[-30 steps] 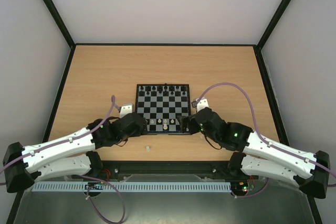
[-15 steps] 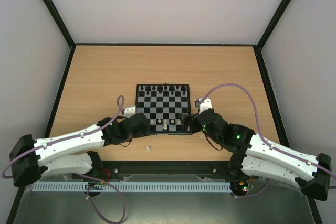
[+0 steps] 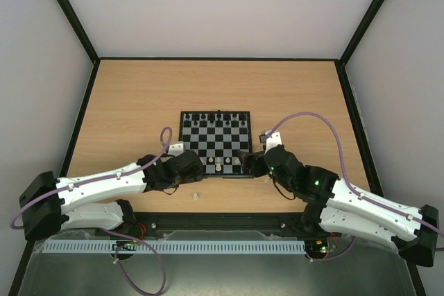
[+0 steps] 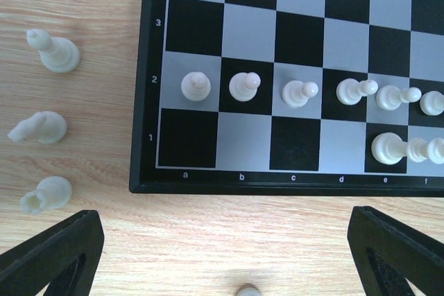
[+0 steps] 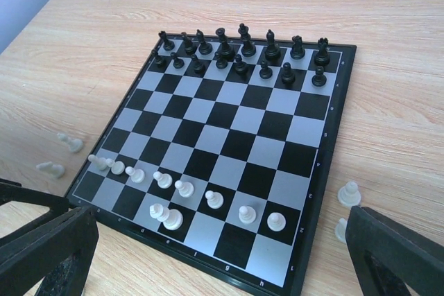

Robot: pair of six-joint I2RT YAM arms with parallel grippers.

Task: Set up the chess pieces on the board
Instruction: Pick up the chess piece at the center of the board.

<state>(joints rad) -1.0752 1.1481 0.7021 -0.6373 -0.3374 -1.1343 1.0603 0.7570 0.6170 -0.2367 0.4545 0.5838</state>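
Note:
The board lies mid-table, with black chess pieces filling its two far rows. White pawns line row 2, and one taller white piece stands on e1. Left of the board, three white pieces wait on the wood. Two more sit to its right. My left gripper hovers open and empty over the table by the board's near-left corner. My right gripper is open and empty too, at the board's near-right corner.
One loose white piece lies on the wood in front of the board, just under my left gripper. Black-framed walls enclose the wooden table on three sides.
My left arm has swung right and forward, bringing its gripper closer to the board's near-left corner. The right gripper has barely moved. Both stay open.

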